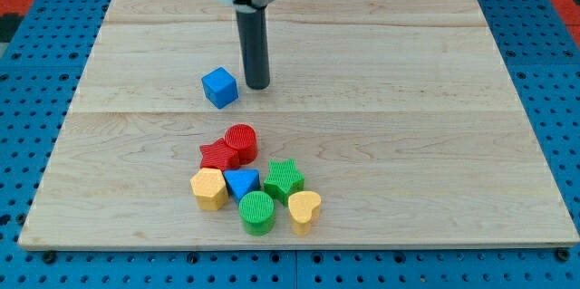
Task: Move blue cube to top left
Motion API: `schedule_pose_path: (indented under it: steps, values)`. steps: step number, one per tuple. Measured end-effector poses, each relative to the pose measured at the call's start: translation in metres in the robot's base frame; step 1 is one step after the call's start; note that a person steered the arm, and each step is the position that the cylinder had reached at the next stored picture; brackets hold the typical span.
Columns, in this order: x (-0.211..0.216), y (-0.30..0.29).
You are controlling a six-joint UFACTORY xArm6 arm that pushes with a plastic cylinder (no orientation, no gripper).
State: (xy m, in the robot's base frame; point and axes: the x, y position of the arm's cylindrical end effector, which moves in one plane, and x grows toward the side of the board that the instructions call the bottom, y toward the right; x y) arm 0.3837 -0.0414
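The blue cube lies alone on the wooden board, left of centre and turned a little. My tip is just to the cube's right, with a small gap between them. The rod rises from there to the view's top. The cube is well above the cluster of other blocks.
Below the cube lies a cluster: a red cylinder, a red star, a yellow hexagon, a blue triangle, a green star, a green cylinder and a yellow heart.
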Motion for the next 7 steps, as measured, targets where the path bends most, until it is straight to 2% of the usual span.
schedule_pose_path:
  steps: [1, 3, 4, 5, 6, 7]
  values:
    - [-0.024, 0.002]
    - [-0.036, 0.006]
    - [-0.037, 0.032]
    - [-0.006, 0.04]
    - [0.013, -0.003]
    - [0.019, -0.006]
